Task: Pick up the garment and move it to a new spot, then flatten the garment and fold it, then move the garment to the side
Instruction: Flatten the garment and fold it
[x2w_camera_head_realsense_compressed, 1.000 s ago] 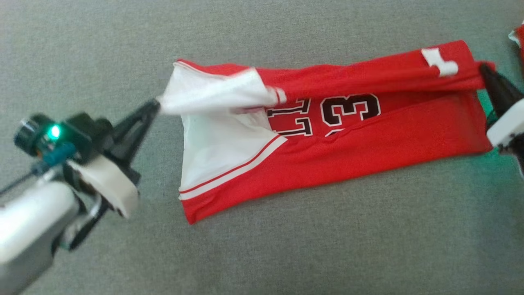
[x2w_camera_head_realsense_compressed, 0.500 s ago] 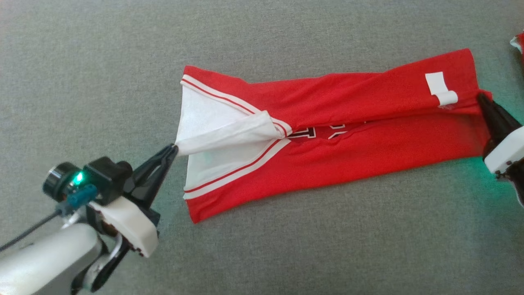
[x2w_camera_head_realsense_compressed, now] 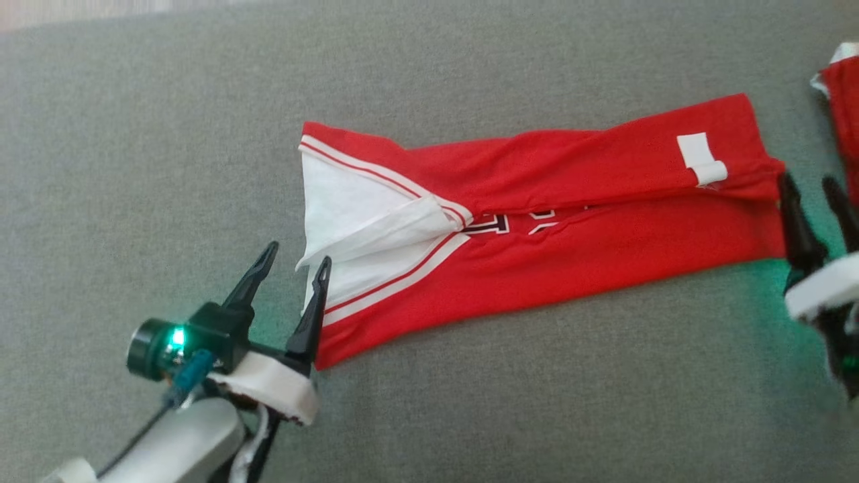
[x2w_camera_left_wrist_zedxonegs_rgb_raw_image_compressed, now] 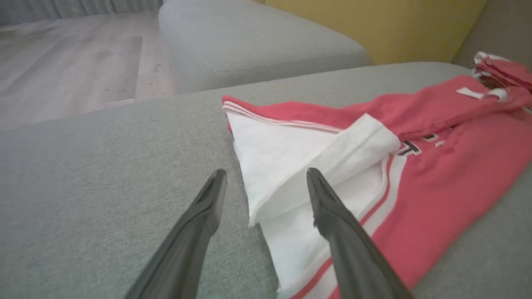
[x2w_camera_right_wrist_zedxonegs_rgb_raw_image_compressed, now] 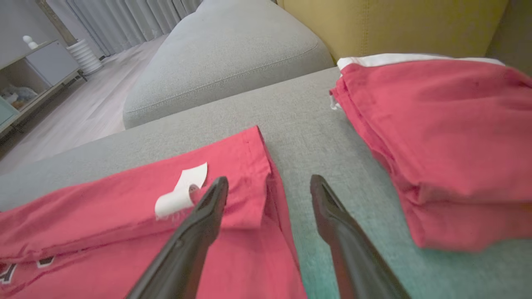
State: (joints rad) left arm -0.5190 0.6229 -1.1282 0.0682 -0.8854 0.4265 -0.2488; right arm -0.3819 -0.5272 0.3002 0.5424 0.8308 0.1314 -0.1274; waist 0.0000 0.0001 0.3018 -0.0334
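A grey woven upholstered seat (x2w_camera_head_realsense_compressed: 470, 416) stretches across the head view. In the wrist views a second grey cushion (x2w_camera_left_wrist_zedxonegs_rgb_raw_image_compressed: 249, 45) sits at upper centre and a mustard-yellow backrest (x2w_camera_left_wrist_zedxonegs_rgb_raw_image_compressed: 374, 25) at upper right. Pale wood floor (x2w_camera_left_wrist_zedxonegs_rgb_raw_image_compressed: 70, 70), grey curtains (x2w_camera_right_wrist_zedxonegs_rgb_raw_image_compressed: 124, 16) and a low cabinet (x2w_camera_right_wrist_zedxonegs_rgb_raw_image_compressed: 37, 70) are at upper left.

**Left wrist cam: fingers wide, jersey lying loose**

Your left gripper (x2w_camera_left_wrist_zedxonegs_rgb_raw_image_compressed: 266, 172) has its 2 fingers spread apart, with the white corner of the garment (x2w_camera_left_wrist_zedxonegs_rgb_raw_image_compressed: 449, 174) lying between them, pinched by neither. It's laid across the grey cushion (x2w_camera_left_wrist_zedxonegs_rgb_raw_image_compressed: 83, 166), wood floor (x2w_camera_left_wrist_zedxonegs_rgb_raw_image_compressed: 62, 62) beyond.
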